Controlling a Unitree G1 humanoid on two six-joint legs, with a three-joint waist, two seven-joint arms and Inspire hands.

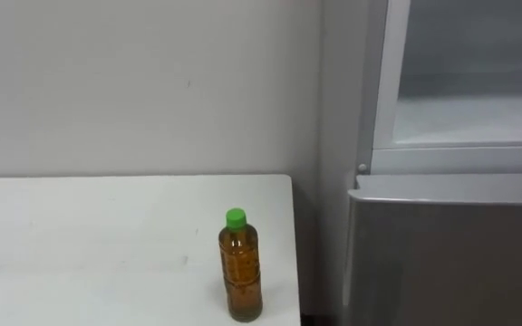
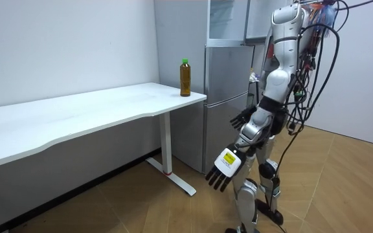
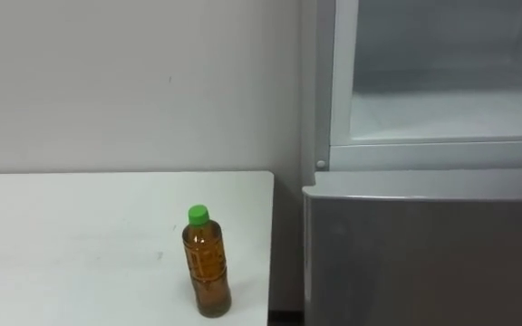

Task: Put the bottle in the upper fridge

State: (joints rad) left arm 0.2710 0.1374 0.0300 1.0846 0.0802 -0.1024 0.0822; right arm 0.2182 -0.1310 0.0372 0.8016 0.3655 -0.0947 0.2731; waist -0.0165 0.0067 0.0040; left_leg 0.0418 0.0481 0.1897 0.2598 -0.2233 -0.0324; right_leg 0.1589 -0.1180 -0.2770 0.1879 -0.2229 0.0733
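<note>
White smooth tabletop point(image 1: 80, 235): cylindrical amber bottle point(image 1: 241, 272), green cap point(image 1: 235, 216), upright; left hand point(image 2: 224, 169), right hand point(image 2: 241, 118) fingers spread.

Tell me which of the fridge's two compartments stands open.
The upper compartment: its white inside shows. The lower compartment, beside the table, is shut behind its grey door.

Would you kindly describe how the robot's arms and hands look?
The arms are silver-grey, rounded, with dark joints. The left hand has black fingers and a white back bearing a yellow-marked tag; the right hand looks all dark.
</note>
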